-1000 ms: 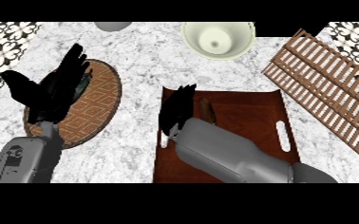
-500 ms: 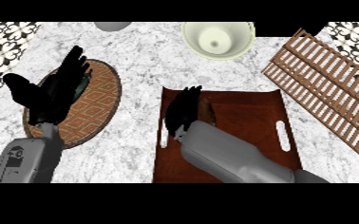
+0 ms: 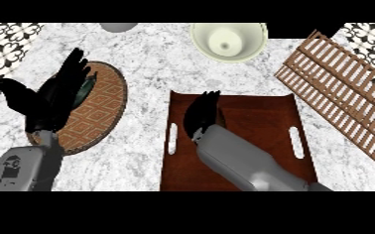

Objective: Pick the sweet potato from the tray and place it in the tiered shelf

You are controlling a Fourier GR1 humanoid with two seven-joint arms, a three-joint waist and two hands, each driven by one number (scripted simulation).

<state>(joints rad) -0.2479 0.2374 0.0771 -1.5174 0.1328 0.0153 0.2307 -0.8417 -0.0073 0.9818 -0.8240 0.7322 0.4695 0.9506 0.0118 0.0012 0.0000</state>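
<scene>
Head view: my right hand (image 3: 201, 113) is over the left part of the dark brown tray (image 3: 264, 110), fingers pointing away from me, bunched and hanging downward; I can't tell if they're curled on anything or just together, the hand and grey forearm cover what's beneath. I can't see the sweet potato, so it's either under that hand or out of sight, can't say which. Tray has white slot handles on both sides, the left one (image 3: 173, 139) just beside the forearm. Tiered shelf (image 3: 336, 89), wooden slats, sits at the right edge, apart from the tray. Left hand (image 3: 51, 99) rests at the left with fingers spread and straight, above a round woven mat (image 3: 99, 111). Cream bowl (image 3: 228, 40) at the far side of the marble counter (image 3: 150, 59), well apart from both hands
</scene>
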